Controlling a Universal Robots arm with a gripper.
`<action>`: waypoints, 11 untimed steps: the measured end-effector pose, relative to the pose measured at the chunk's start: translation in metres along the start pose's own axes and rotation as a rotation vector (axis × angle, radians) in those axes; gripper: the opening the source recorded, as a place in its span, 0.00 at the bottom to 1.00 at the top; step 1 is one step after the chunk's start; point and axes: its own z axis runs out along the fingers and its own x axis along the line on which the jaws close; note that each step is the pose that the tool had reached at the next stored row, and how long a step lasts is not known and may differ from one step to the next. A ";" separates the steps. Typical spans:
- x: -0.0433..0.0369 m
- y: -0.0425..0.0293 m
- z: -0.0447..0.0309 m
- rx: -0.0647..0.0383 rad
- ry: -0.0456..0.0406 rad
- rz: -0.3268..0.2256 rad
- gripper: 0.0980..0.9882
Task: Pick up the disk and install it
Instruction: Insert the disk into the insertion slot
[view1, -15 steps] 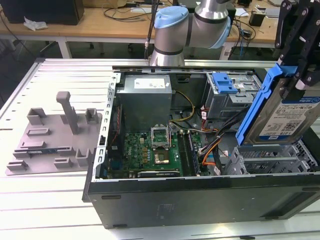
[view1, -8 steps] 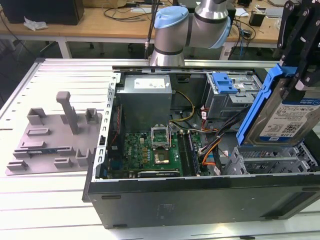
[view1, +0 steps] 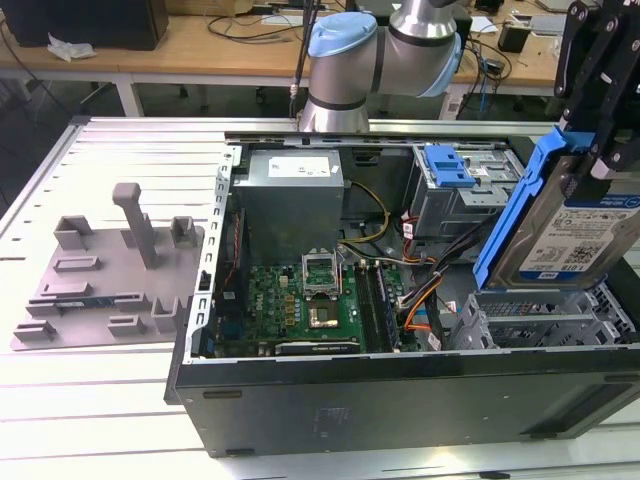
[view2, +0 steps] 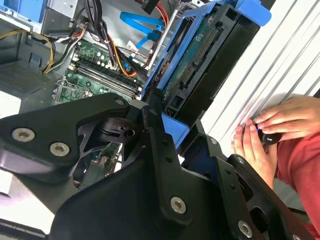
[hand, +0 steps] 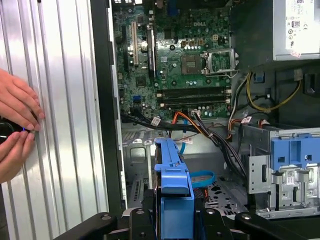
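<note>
The disk (view1: 578, 232) is a silver drive with a white-and-blue label in a bright blue carrier frame. It hangs tilted at the exterior view's right, just above the metal drive cage (view1: 545, 318) in the open computer case. My gripper (view1: 598, 150) is shut on the disk's upper end. In the first wrist view the blue frame's edge (hand: 172, 182) stands between the black fingers (hand: 142, 217), over the case floor. The second wrist view has the disk's underside (view2: 200, 60) with its circuit board, clamped beyond the black linkage (view2: 150, 150).
The open case holds a motherboard (view1: 315, 295), a grey power supply box (view1: 295, 190), cables (view1: 420, 290) and a second bay with a blue carrier (view1: 450, 165). A person's hands (hand: 15, 125) rest on the ribbed table beside the case. A grey fixture (view1: 100, 270) lies at the exterior view's left.
</note>
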 end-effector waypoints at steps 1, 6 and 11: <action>-0.0003 -0.0003 0.0001 -0.002 -0.0010 -0.009 0.31; -0.0010 -0.0052 0.0011 -0.005 -0.0050 -0.029 0.31; -0.0011 -0.0083 0.0022 -0.005 -0.0184 -0.029 0.31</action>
